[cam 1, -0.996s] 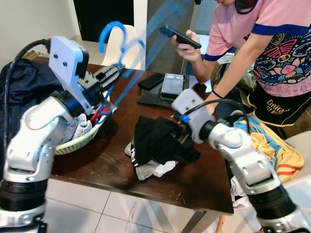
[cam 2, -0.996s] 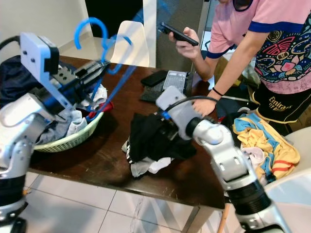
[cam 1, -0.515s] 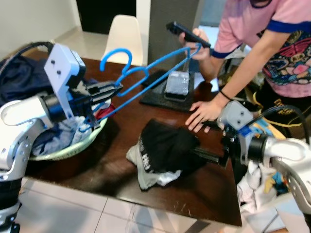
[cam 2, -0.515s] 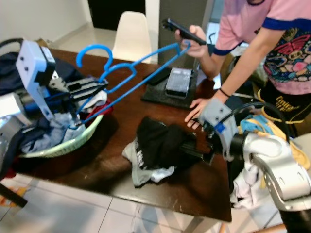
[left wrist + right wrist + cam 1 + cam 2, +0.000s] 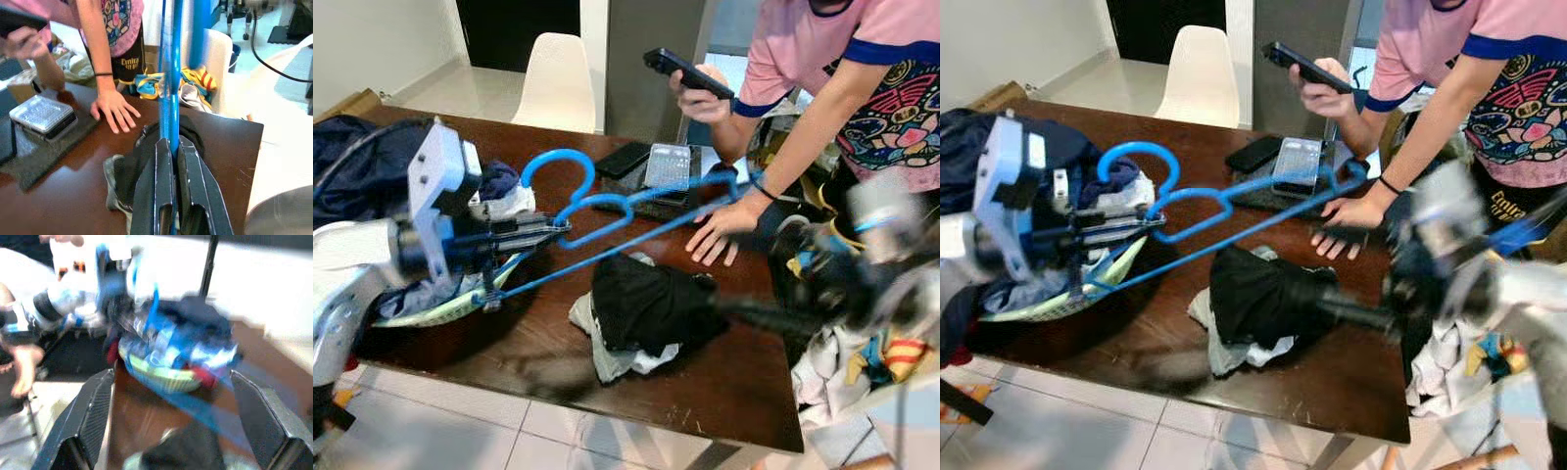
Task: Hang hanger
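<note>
Blue plastic hanger (image 5: 607,220) is being clamped by the left gripper (image 5: 548,232), fingers pressed together on its upper part, hook rising just above the fingertips. Beyond them a black garment (image 5: 646,304) is lying on the brown table (image 5: 724,382). Right gripper (image 5: 171,431), blurred, is spreading its fingers wide toward a laundry basket (image 5: 166,374).

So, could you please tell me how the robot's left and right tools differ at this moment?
The left tool is shut on the blue plastic hanger, held above the dark wooden table; the right tool is wide open and holds nothing. The left tool appears sharp, beside the green laundry basket; the right one is motion-blurred near the black garment. Both have two black fingers.
</note>
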Robot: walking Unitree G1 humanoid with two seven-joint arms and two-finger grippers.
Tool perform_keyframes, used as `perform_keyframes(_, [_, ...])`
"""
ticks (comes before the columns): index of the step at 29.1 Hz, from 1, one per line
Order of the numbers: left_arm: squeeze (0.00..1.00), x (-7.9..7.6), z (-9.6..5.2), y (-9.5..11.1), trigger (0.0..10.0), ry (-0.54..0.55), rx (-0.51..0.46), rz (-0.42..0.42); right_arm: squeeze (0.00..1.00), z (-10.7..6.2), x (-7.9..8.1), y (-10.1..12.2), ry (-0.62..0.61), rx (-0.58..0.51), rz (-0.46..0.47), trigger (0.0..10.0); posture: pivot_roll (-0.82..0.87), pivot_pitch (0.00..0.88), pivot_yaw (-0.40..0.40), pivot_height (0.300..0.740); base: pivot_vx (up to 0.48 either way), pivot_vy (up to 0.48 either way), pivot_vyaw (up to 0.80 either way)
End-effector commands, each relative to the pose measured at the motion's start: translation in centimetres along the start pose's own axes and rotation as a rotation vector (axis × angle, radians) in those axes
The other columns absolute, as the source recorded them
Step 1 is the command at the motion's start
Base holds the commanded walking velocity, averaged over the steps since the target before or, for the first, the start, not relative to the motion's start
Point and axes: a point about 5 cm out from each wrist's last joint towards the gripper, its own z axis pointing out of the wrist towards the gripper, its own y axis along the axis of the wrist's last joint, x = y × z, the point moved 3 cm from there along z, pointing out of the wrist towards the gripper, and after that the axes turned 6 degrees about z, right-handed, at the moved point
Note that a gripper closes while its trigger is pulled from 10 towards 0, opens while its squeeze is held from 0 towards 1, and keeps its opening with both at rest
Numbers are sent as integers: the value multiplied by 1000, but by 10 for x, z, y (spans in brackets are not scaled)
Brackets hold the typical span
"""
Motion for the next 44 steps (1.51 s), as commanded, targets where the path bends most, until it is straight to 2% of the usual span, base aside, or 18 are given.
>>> perform_keyframes(1, [0, -6, -7, -3, 10000, -69, 23, -40, 0, -6, 4, 19, 28, -90, -22, 10000, 61, 106, -12, 740, 0, 0, 0])
perform_keyframes(2, [0, -11, -13, -12, 10000, -127, 45, -112, 0, -7, 8, 34, 63, -132, -61, 10000, 60, 103, -8, 740, 0, 0, 0])
perform_keyframes(3, [0, -11, -13, -12, 10000, -127, 45, -112, 0, -7, 8, 34, 63, -132, -61, 10000, 60, 103, -8, 740, 0, 0, 0])
perform_keyframes(4, [0, -16, -14, -22, 10000, -179, 68, -164, 0, 2, 9, 21, 76, 15, -101, 10000, 60, 97, -3, 740, 0, 0, 0])
perform_keyframes(6, [0, -16, -14, -22, 10000, -179, 68, -164, 0, 2, 9, 21, 76, 15, -101, 10000, 60, 97, -3, 740, 0, 0, 0])
perform_keyframes(8, [0, -17, -2, -38, 10000, -228, 109, -169, 0, 23, 15, -17, 142, 320, -147, 10000, 55, 86, 9, 740, 0, 0, 0])
perform_keyframes(10, [0, -17, -2, -38, 10000, -228, 109, -169, 0, 23, 15, -17, 142, 320, -147, 10000, 55, 86, 9, 740, 0, 0, 0])
perform_keyframes(11, [0, -17, 4, -42, 10000, -237, 121, -149, 0, 29, 17, -28, 167, 401, -163, 10000, 55, 85, 10, 740, 0, 0, 0])
perform_keyframes(14, [0, -17, 4, -42, 10000, -237, 121, -149, 0, 29, 17, -28, 167, 401, -163, 10000, 55, 85, 10, 740, 0, 0, 0])
perform_keyframes(15, [0, -15, 14, -45, 10000, -232, 133, -120, 0, 36, 14, -37, 159, 462, -186, 10000, 50, 78, 15, 740, 0, 0, 0])
perform_keyframes(24, [0, -15, 14, -45, 10000, -232, 133, -120, 0, 36, 14, -37, 159, 462, -186, 10000, 50, 78, 15, 740, 0, 0, 0])
perform_keyframes(25, [0, -17, 26, -48, 10000, -245, 137, -102, 0, 45, 9, -48, 137, 518, -200, 10000, 49, 72, 20, 740, 0, 0, 0])
perform_keyframes(26, [0, -17, 26, -48, 10000, -245, 137, -102, 0, 45, 9, -48, 137, 518, -200, 10000, 49, 72, 20, 740, 0, 0, 0])
perform_keyframes(27, [0, -22, 40, -50, 10000, -266, 138, -76, 0, 59, 3, -63, 108, 565, -187, 10000, 46, 57, 27, 740, 0, 0, 0])
perform_keyframes(29, [0, -22, 40, -50, 10000, -266, 138, -76, 0, 59, 3, -63, 108, 565, -187, 10000, 46, 57, 27, 740, 0, 0, 0])
perform_keyframes(30, [0, -27, 50, -49, 10000, -290, 133, -57, 0, 71, 2, -75, 88, 597, -167, 10000, 47, 58, 28, 740, 0, 0, 0])
perform_keyframes(32, [0, -31, 55, -49, 10000, -308, 128, -46, 0, 79, 1, -84, 71, 622, -152, 10000, 43, 59, 32, 740, 0, 0, 0])
perform_keyframes(44, [0, -34, 64, -44, 10000, -325, 107, -25, 0, 93, 10, -101, 91, 659, -88, 10000, 43, 65, 29, 740, 0, 0, 0])
